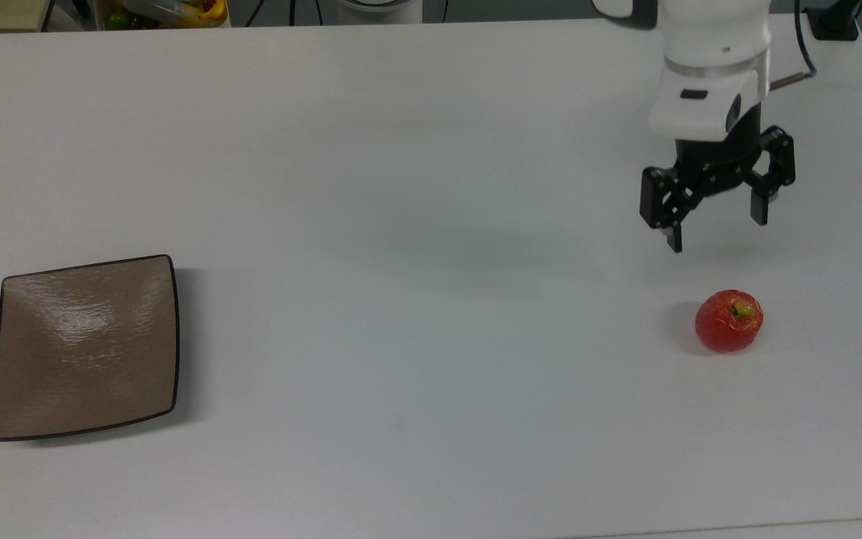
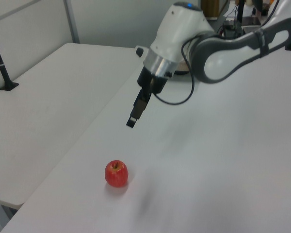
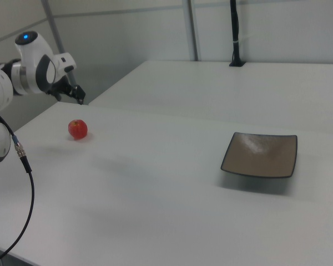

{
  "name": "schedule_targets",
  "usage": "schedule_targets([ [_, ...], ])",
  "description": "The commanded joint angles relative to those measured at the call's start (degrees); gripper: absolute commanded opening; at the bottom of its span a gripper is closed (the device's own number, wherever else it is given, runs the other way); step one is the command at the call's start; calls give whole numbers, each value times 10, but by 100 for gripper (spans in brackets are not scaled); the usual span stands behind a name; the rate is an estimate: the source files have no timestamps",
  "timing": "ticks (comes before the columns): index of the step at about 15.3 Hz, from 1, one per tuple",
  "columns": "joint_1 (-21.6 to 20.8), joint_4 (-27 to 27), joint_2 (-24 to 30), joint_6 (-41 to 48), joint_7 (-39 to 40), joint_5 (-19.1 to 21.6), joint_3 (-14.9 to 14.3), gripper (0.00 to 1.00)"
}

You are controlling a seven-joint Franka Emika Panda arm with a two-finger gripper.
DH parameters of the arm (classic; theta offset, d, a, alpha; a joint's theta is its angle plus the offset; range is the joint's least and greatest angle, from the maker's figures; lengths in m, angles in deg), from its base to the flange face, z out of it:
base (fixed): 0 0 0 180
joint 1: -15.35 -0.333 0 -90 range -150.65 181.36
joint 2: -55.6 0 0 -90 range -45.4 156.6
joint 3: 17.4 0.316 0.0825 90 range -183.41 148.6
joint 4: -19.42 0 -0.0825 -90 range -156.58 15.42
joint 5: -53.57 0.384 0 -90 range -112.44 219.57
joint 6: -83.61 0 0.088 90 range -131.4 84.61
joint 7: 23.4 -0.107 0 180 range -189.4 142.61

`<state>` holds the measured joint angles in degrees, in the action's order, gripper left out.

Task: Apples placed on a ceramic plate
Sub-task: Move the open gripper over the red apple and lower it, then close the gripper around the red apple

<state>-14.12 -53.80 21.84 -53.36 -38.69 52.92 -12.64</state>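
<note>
On the white bench (image 1: 401, 187) in the top view, the small red apple (image 1: 729, 320) sits at the right, the square tan-brown ceramic plate (image 1: 84, 347) far left; the black gripper (image 1: 715, 228) hangs just beyond the apple, fingers (image 1: 675, 238) spread, empty. In the left view the gripper (image 2: 132, 121) hovers above the apple (image 2: 116, 173). In the right view the apple (image 3: 77, 129) lies well apart from the plate (image 3: 261, 154).
</note>
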Motion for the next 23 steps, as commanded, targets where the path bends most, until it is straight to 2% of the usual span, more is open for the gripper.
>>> schedule_targets([
  [1, -15, 23, -54, -75, -16, -43, -3, 100],
  [12, -45, 39, -158, -226, -58, -138, -10, 100],
  [14, -53, 39, -175, -248, -76, -169, -13, 100],
  [16, -60, 39, -180, -256, -99, -198, -31, 100],
  [18, -62, 40, -184, -259, -120, -229, -35, 100],
  [23, -63, 41, -184, -259, -157, -273, -49, 100],
])
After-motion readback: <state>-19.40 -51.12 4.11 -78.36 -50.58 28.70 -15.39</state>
